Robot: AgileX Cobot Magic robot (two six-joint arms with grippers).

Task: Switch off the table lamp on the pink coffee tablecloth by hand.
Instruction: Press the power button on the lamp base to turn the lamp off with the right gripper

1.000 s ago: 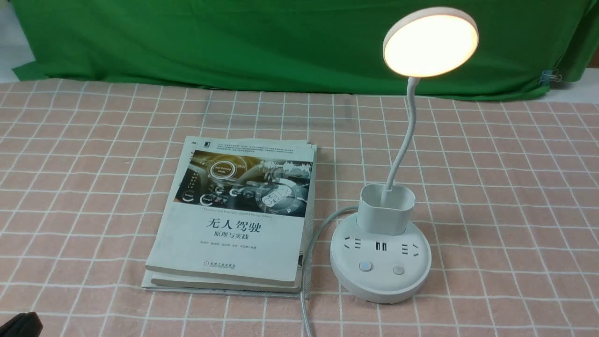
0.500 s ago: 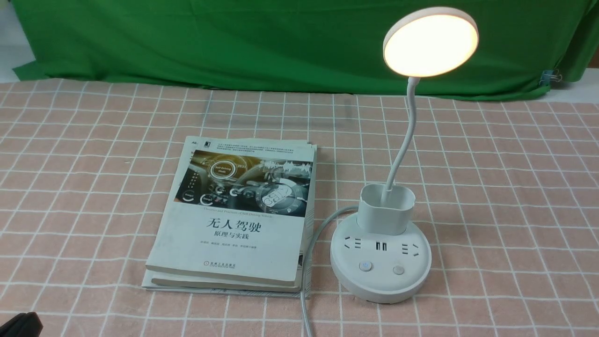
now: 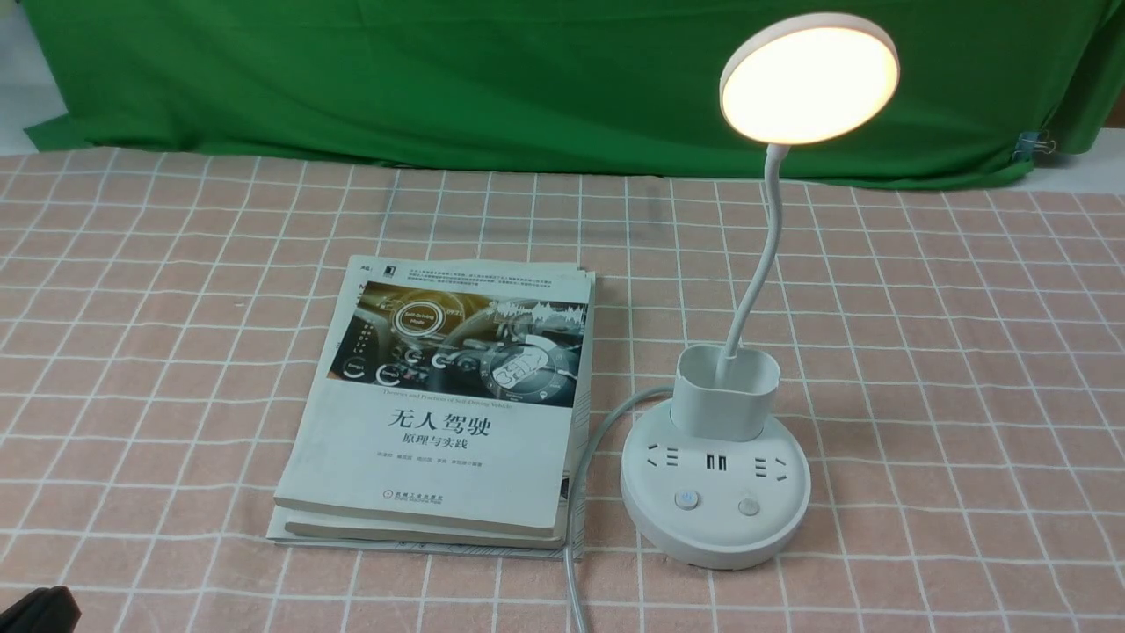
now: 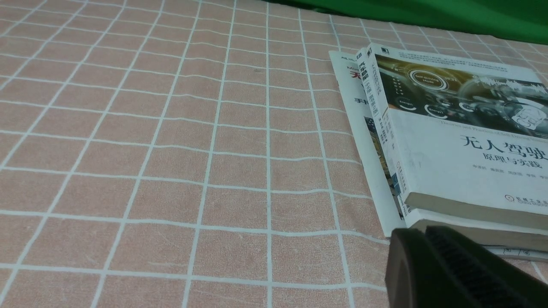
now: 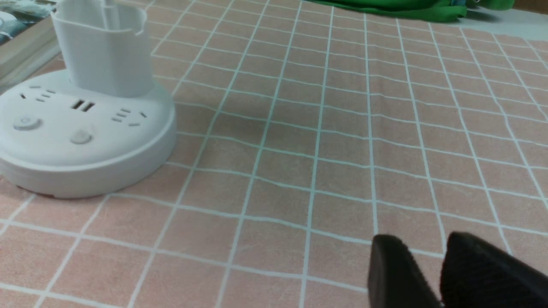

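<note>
The white table lamp stands on the pink coffee tablecloth (image 3: pixel 967 352), right of centre. Its disc head (image 3: pixel 809 79) glows warm. Its round base (image 3: pixel 714 527) has sockets and two buttons (image 3: pixel 685 500) at the front, behind them the cup holder (image 3: pixel 725 396). My left gripper (image 4: pixel 421 233) is shut and empty, above the table, well to the left of the book; only a black bit of it (image 3: pixel 35 611) shows in the front view. My right gripper (image 5: pixel 428 244) has a narrow gap between its tips and is empty, well to the right of the lamp base (image 5: pixel 85 141).
A stack of books (image 3: pixel 448 413) lies left of the lamp; it also shows in the left wrist view (image 4: pixel 462 149). The lamp's white cord (image 3: pixel 576 527) runs between books and base toward the front edge. A green cloth (image 3: pixel 439 79) hangs at the back.
</note>
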